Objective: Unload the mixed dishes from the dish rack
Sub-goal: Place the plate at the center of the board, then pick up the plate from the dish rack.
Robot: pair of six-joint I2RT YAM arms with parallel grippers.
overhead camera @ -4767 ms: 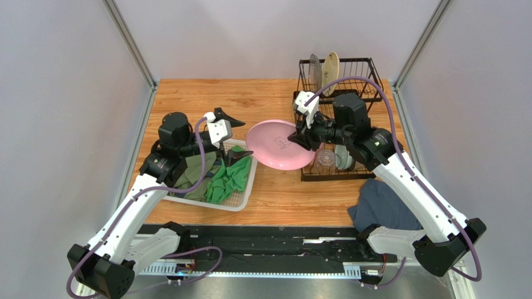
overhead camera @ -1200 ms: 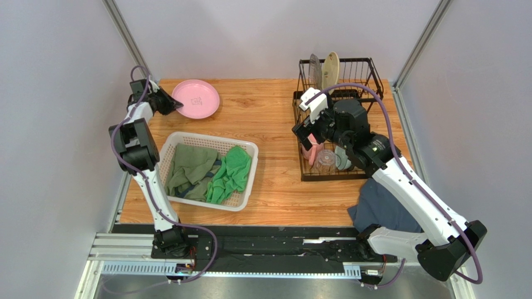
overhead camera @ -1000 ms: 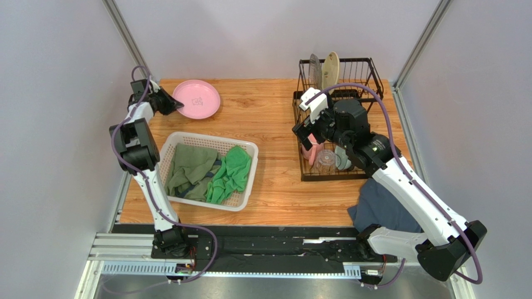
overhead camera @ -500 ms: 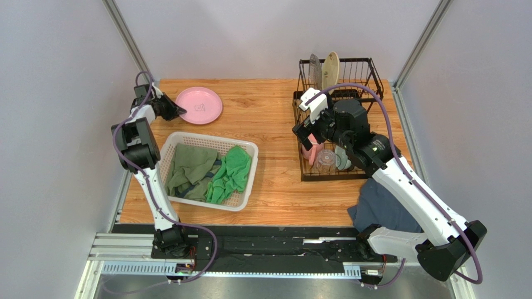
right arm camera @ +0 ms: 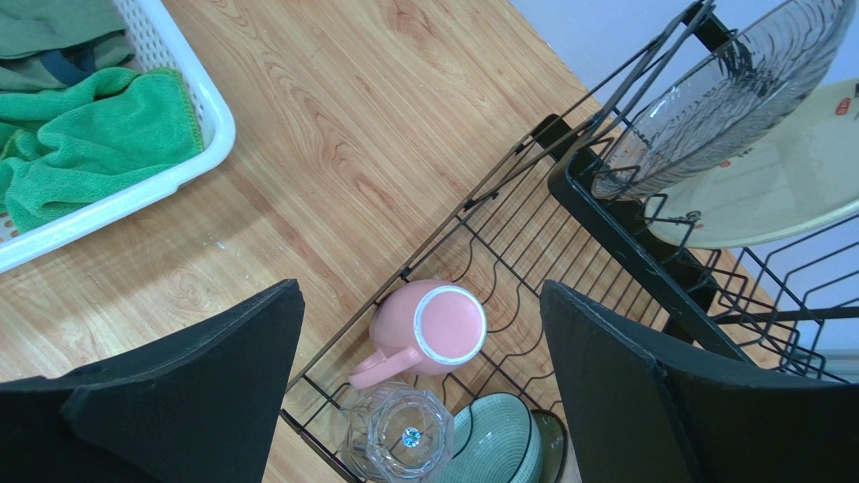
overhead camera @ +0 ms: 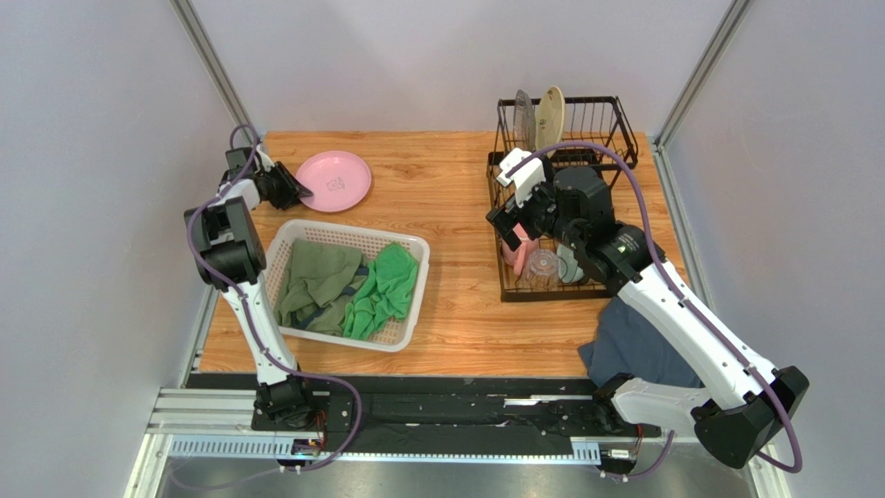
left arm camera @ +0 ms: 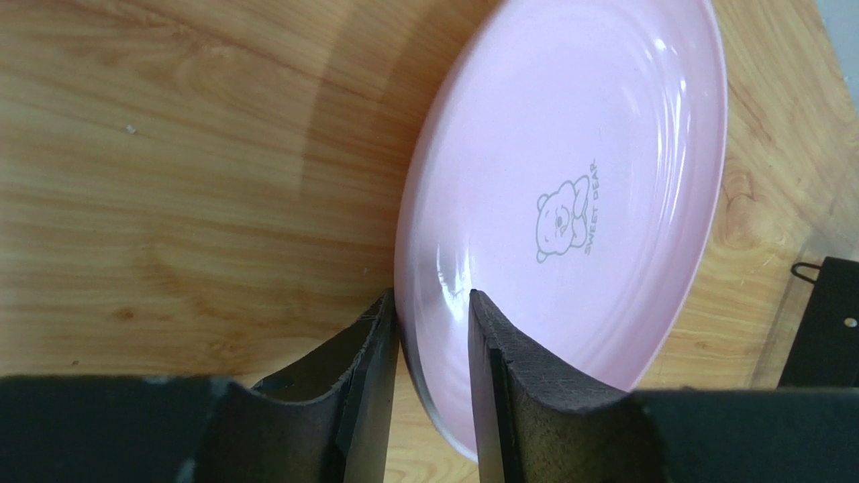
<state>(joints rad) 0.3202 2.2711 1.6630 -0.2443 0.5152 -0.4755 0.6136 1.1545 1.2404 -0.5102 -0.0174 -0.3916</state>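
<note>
left gripper (left arm camera: 432, 302): at the far left of the table (overhead camera: 436, 176); jaws narrow, one finger on each side of the plate's left rim; I cannot tell whether they pinch it or merely straddle it
pink plate (overhead camera: 334, 181): flat on the wood at the far-left corner, face up, well apart from the rack; beyond the white basket (overhead camera: 412, 334) of cloths
plate's heading: round, so no real long axis; it looks oval in the wrist view only because I see it near edge-on; the bear print sits near the middle; the held rim points left, toward the gripper
step in hand, as I judge it: letting the plate go; I would spread the jaws clear of the rim on both sides, then draw straight back and level, so the lower finger does not lever the rim up
right gripper (right arm camera: 415, 302): jaws wide, holding nothing; hovers over the lower tray of the rack (overhead camera: 613, 114)
mug (right arm camera: 434, 327): in that tray, directly under the jaws; apparently mouth down, handle toward the tray's near-left corner
</note>
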